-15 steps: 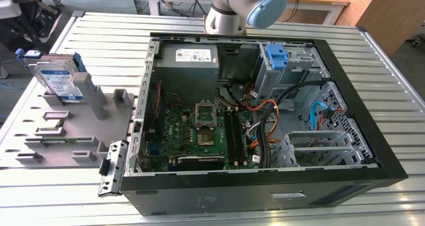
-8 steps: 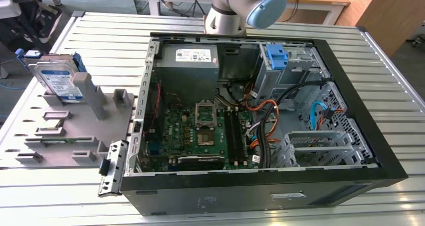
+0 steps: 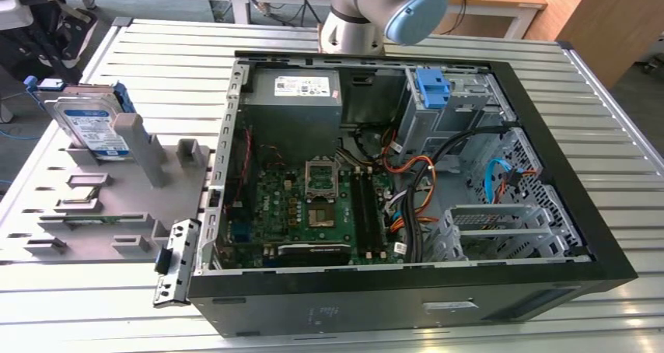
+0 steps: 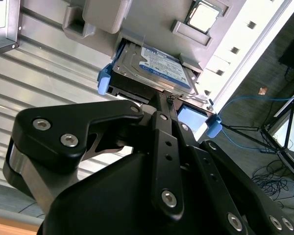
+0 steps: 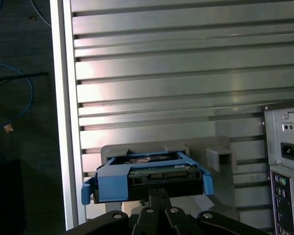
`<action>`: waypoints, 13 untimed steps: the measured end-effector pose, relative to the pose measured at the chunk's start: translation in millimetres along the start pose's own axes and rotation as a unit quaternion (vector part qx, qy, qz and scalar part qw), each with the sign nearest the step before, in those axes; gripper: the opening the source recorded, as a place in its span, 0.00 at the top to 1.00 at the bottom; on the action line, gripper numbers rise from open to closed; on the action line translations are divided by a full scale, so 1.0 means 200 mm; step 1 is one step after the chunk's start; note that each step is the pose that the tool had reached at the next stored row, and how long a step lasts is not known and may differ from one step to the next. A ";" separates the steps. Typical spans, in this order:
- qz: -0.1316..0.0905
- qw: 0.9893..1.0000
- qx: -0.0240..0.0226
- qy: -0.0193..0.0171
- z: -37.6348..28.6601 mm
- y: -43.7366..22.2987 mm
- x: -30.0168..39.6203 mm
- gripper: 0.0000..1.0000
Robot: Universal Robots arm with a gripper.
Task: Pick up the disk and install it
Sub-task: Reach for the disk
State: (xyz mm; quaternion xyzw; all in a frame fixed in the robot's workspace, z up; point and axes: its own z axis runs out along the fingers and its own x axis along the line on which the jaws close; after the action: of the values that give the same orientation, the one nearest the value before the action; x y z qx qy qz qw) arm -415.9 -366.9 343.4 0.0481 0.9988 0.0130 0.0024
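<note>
Pincer (image 5: 157, 192) closed and empty; one disk (image 3: 92, 124) standing on edge in one grey holder (image 3: 104, 221) on the counter (image 3: 612, 135), long axis upright, connector end uppermost; one open computer case (image 3: 363, 306).

I see the computer case (image 3: 415, 291) lying open on the tabletop (image 3: 166, 50), over its middle and toward the edge on the exterior view's right. A fixture plate (image 3: 83, 228) lies just beside the case, along the tabletop's edge on the exterior view's left. The disk (image 3: 92, 124) stands on edge in a slot at the plate's far end. Inside the case, the power supply box (image 3: 295, 96) sits against the far wall, the motherboard (image 3: 311, 205) in front of it, and a bracket (image 3: 431, 89) in the bay beside the box.
</note>
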 end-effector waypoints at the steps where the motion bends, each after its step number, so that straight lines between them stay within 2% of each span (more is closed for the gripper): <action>1: 0.000 1.000 0.000 0.000 0.000 0.000 0.000 0.89; 13: 0.000 1.000 0.000 0.000 0.003 -0.001 0.004 0.89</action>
State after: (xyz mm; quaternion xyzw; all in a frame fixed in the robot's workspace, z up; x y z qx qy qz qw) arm -416.8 -366.9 342.9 0.0481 0.9988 0.0130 0.0027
